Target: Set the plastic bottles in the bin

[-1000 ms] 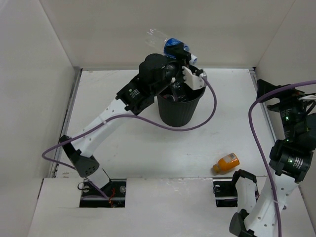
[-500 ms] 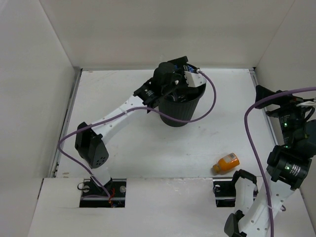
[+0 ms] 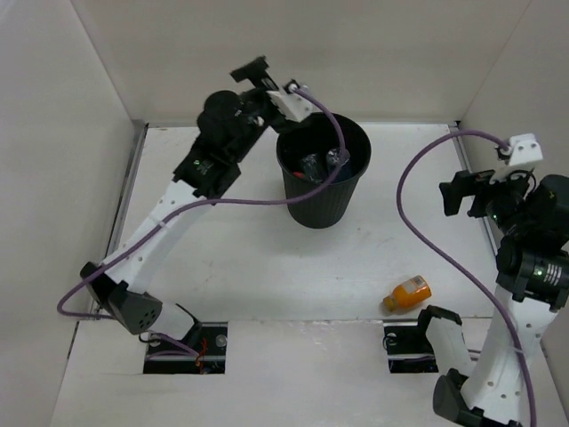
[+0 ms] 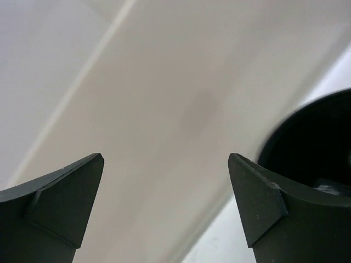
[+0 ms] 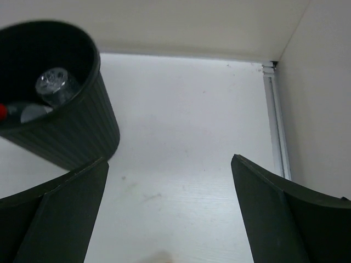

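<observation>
The black bin stands at the back middle of the table, with clear bottles lying inside it. In the right wrist view the bin shows a clear bottle and a red cap within. A stubby orange bottle lies on its side on the table at the near right. My left gripper hangs open and empty above and left of the bin's rim, facing the back wall. My right gripper is open and empty at the right, well above the table and turned toward the bin.
White walls close in the table at the left, back and right. A metal rail runs along the right wall's foot. Purple cables loop from both wrists, the left one arcing through the air above the bin. In the left wrist view the bin fills the right edge.
The left gripper held a blue-labelled bottle above the bin, dipped into the bin, opened, and has moved off to the back left, empty. The right arm has swung its wrist toward the bin.
</observation>
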Controlling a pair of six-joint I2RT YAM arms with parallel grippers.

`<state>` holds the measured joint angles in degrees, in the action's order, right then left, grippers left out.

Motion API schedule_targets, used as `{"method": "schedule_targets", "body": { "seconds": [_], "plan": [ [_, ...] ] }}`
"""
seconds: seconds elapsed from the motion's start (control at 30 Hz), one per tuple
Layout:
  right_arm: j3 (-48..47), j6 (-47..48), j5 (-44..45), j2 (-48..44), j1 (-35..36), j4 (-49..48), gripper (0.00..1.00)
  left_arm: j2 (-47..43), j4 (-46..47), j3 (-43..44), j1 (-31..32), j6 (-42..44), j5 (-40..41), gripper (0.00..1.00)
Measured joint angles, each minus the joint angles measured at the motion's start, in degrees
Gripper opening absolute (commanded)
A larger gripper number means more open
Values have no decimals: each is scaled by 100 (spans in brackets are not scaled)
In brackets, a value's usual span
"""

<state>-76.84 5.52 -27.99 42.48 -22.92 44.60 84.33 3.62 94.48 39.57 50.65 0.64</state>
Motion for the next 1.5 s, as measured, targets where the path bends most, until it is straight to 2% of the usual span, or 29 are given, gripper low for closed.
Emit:
{"method": "schedule_targets", "body": {
  "seconds": [0.13, 0.2, 0.3, 0.4, 0.47, 0.53, 0.67, 0.83, 1.07, 1.3, 1.5],
  "plan": [
    [-748, 1974, 289, 586, 859, 1329, 100, -293, 22, 352, -846, 262, 146, 100],
    [-682, 2828, 688, 706, 1294, 1836, 100, -358, 61, 459, -1495, 328, 369, 100],
    [490, 3821, 1342, 315, 1884, 2194, 100, -461, 79, 433, -2592, 343, 802, 100],
    [2122, 4583, 1840, -730, 2809, 2660, 100, -728, 90, 70, -3484, 258, 1193, 100],
    [2959, 4966, 2151, -1663, 3569, 2975, 100, -1056, 90, -343, -3901, 122, 1366, 100],
    [3412, 5217, 2452, -2378, 4221, 3036, 100, -1425, 74, -734, -4124, -26, 1480, 100],
    [3589, 5353, 2675, -2603, 4968, 2791, 100, -2122, 46, -1200, -4175, -234, 1565, 100],
    [3617, 5425, 2664, -2142, 5080, 2734, 100, -2494, 107, -1239, -4197, -457, 1589, 100],
    [3534, 5337, 2470, -1237, 5388, 2855, 100, -2435, -74, -1130, -4242, -553, 1578, 100],
    [3331, 5187, 2013, -291, 6279, 3117, 100, -2186, -203, -566, -4225, -549, 1373, 100],
    [3329, 5219, 1912, 490, 6413, 3005, 100, -2273, -280, -433, -4181, -522, 1104, 100]
  ]
}}
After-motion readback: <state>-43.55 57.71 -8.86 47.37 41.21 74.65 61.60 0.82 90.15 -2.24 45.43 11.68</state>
